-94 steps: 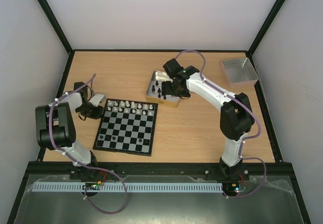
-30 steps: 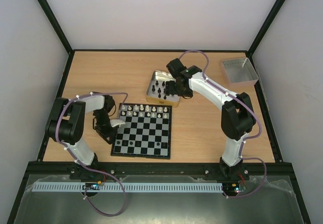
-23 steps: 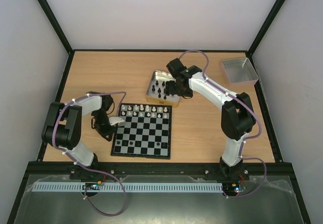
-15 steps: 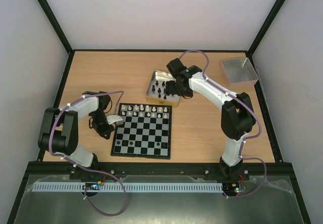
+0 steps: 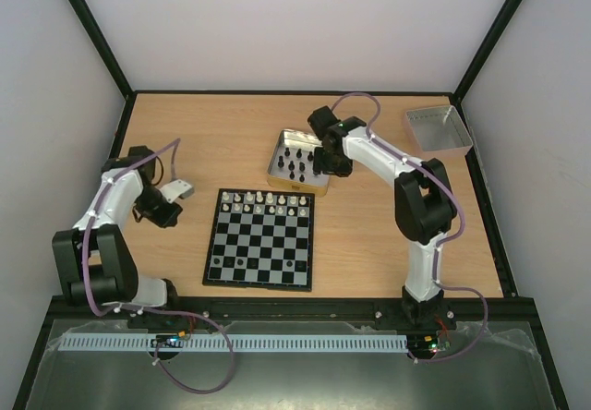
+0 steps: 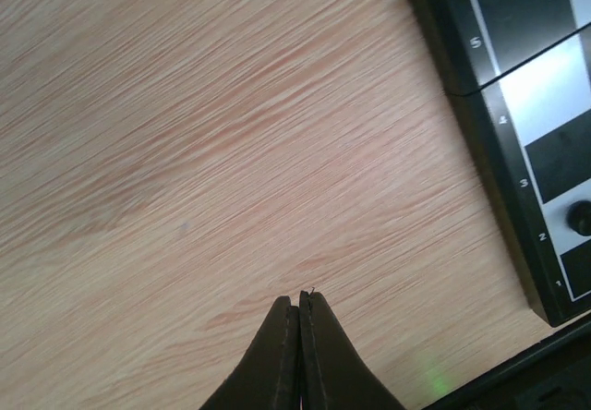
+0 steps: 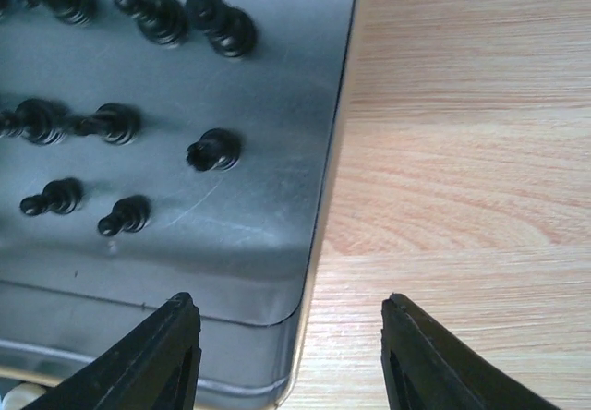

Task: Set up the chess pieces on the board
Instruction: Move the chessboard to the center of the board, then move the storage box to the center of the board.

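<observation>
Sitting mid-frame, the board (image 5: 261, 239), white chess pieces (image 5: 266, 203) along its upper rows, black ones in the tin (image 7: 249, 244) above, left gripper (image 6: 300, 322) pinched together at left, right gripper (image 7: 288, 313) spread wide over the tin's rim.

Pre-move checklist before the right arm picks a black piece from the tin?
1. Right jaws open: ok.
2. Right jaws over a piece: not ok; they straddle the tin at its rim, with the black pieces off to one side.
3. Left jaws away from the board: ok; shut over the table.
4. Free squares on the board's near rows: ok.
5. White pieces all placed: cannot tell, too small.
</observation>
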